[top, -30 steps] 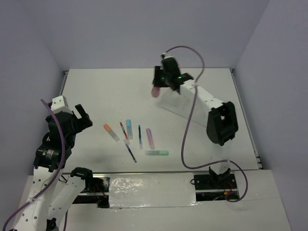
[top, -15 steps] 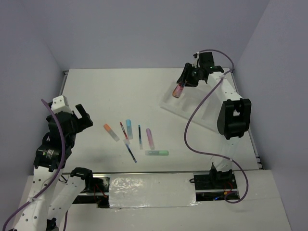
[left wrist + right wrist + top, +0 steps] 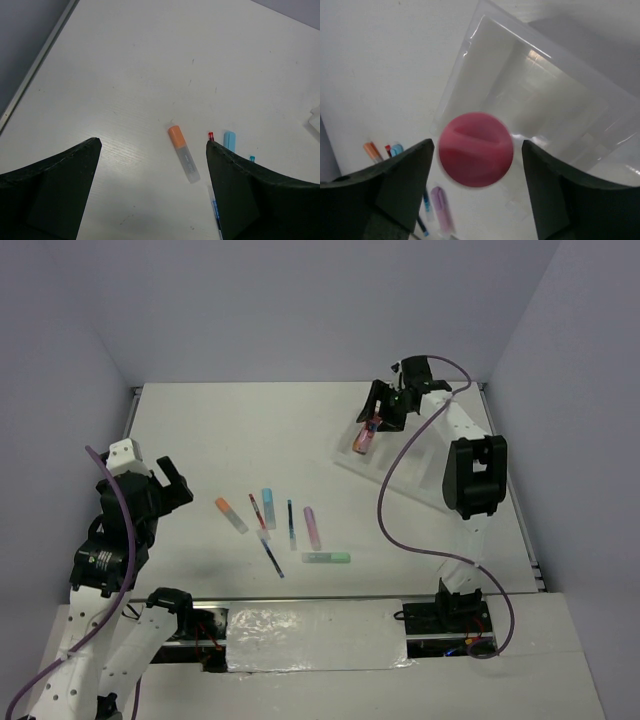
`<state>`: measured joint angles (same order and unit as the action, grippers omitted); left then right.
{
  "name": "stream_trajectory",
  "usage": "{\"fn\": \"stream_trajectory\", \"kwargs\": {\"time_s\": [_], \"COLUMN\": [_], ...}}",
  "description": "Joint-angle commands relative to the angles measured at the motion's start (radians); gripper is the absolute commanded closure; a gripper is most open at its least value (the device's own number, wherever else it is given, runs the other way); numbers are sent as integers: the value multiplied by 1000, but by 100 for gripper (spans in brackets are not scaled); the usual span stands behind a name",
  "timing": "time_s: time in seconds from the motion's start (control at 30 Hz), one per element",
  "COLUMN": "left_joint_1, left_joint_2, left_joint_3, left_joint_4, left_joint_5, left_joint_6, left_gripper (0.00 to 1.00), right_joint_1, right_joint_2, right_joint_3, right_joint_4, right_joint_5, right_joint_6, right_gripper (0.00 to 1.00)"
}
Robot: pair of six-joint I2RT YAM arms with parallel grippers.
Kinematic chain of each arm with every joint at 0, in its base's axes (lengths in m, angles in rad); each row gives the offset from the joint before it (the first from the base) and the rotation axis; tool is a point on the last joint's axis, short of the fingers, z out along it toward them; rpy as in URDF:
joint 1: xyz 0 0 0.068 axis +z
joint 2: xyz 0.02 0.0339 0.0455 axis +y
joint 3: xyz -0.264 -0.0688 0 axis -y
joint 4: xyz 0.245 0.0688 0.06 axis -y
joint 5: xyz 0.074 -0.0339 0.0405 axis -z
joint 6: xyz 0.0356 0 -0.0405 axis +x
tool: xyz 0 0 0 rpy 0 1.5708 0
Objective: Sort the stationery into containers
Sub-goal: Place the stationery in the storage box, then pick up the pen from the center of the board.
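Pink-capped cylinder sits loose between the spread fingers of right claw, untouched, over end compartment of tray; left claw spread wide, hovering left of orange marker.

Your right end effector hangs over the tray's far end, pink-capped cylinder just beneath; pens lie mid-worktop.
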<state>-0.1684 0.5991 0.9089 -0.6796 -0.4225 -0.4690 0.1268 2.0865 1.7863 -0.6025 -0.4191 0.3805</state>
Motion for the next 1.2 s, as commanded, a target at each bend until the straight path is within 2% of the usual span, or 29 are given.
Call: {"fn": "stream_trajectory", "kwargs": {"time_s": [0.0, 0.03, 0.3, 0.4, 0.5, 0.57, 0.6, 0.63, 0.7, 0.8, 0.9, 0.97, 1.17], "left_joint_1": [6, 4, 4, 4, 4, 4, 4, 4, 4, 4, 4, 4, 4], "left_joint_2": [-13, -16, -15, -18, -16, -13, -10, -6, 5, 10, 4, 2, 4], "left_joint_3": [-10, -11, -11, -11, -10, -10, -10, -8, -7, -7, -8, -10, -7], "left_joint_4": [38, 38, 38, 38, 35, 32, 32, 31, 31, 29, 31, 31, 31], "left_joint_5": [-10, -10, -7, -12, -21, -25, -27, -27, -27, -22, -24, -22, -22], "left_joint_6": [21, 23, 24, 23, 20, 15, 15, 15, 15, 15, 15, 16, 16], "left_gripper": [1, 1, 1, 1, 1, 1, 1, 1, 1, 1, 1, 1, 1], "right_joint_1": [16, 13, 30, 127, 293, 382, 466, 503, 612, 716, 751, 754, 784], "right_joint_2": [9, 15, -31, -126, -248, -349, -377, -399, -433, -425, -408, -396, -345], "right_joint_3": [73, 100, 291, 257, 87, -115, -178, -286, -400, -487, -554, -576, -630], "right_joint_4": [-34, -45, -212, -218, -180, -81, -44, 19, 68, 119, 161, 179, 231], "right_joint_5": [9, 34, 235, 362, 469, 503, 522, 522, 545, 568, 569, 560, 510], "right_joint_6": [-9, -14, -48, -104, -161, -157, -122, -103, -43, 26, 60, 73, 95], "right_gripper": [15, 1, 0, 0, 0, 1, 3, 6, 13, 23, 29, 36, 37]}}
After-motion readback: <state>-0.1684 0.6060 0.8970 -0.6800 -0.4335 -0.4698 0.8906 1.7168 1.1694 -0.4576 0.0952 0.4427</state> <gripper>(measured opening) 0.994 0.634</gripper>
